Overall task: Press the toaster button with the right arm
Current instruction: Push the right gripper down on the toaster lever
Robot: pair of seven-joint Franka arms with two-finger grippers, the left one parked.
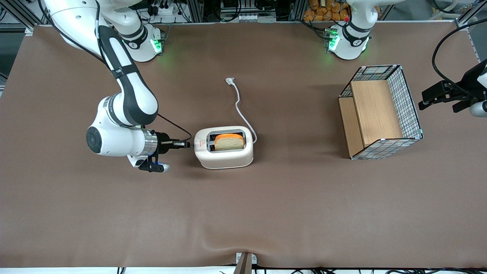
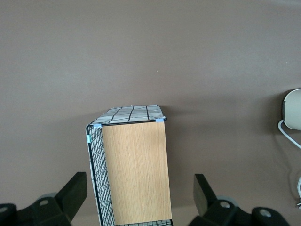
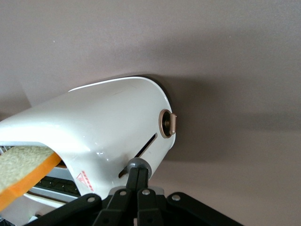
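The small white rounded two-slot toaster point(image 1: 223, 147) stands on the brown counter point(image 1: 266, 213) about midway along it, with a slice of bread with an orange crust point(image 1: 229, 141) standing up out of one slot. A little red triangle mark point(image 1: 201, 144) sits on its top at the narrow end that faces the working arm's end of the counter. On that narrow end, the right wrist view shows a slanted slot with a tiny round grey toaster button point(image 3: 137, 165) in it, and nearby a round bronze-ringed dial point(image 3: 167, 124). The slim black gripper point(image 3: 137, 175) of the large white jointed right arm point(image 1: 125, 110) slants steeply down, well above the counter, pointing at that end. Its jaws are closed together with nothing between them, and their joined tip touches the grey button. A white cord point(image 1: 241, 110) runs from the toaster's other end, farther from the front camera, to a white plug point(image 1: 229, 80) lying on the counter. Well apart, toward the parked arm's end, sits a wire-mesh basket with wooden panels point(image 1: 380, 112), tipped on its side.
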